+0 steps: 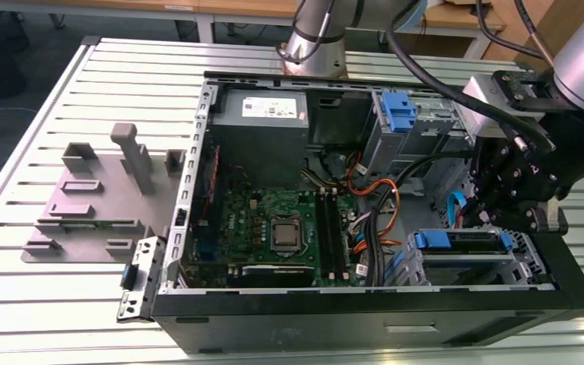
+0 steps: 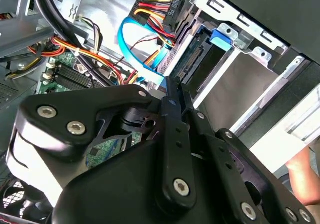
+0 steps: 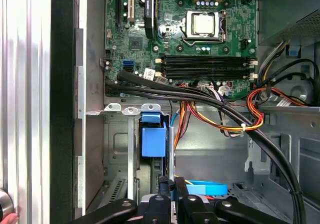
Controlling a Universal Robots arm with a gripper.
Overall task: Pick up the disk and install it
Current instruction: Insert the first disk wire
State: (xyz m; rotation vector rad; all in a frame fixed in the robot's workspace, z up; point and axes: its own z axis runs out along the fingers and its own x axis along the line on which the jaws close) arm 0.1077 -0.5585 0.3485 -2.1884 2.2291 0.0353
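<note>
The fingertips of the gripper (image 2: pixel 173 87) look drawn close together in both wrist views, with nothing clamped between them; they point down into the case just beside the connector end of the disk (image 2: pixel 200 59).

The disk itself is not in the gripper's hold; it stands on edge in the drive cage (image 1: pixel 520 255) at the near corner of the case, on the exterior view's right, with the blue tab of its carrier showing at the cage's open side; in the first wrist view the same blue tab (image 3: pixel 153 139) lies just ahead of the gripper (image 3: pixel 170 181).

So the pick-up looks done and the disk appears to be in its bay. Whether it is pushed fully home I cannot tell, and its connector edge looks bare of any plug. A blue flat cable (image 2: pixel 132 49) loops loose nearby, beside a bundle of red, yellow and orange wires (image 2: pixel 155 12).

Further out, in the exterior view, the gripper (image 1: pixel 503 220) hangs over that near right corner; a blue bracket (image 1: pixel 398 114) sits in the far cage; the motherboard (image 1: pixel 271 220) fills the middle of the case, with the grey power supply (image 1: pixel 261 114) beyond it.

The case lies on a slatted metal table (image 1: pixel 28 304); a grey fixture (image 1: pixel 99 198) rests well apart, on the exterior view's left.
</note>
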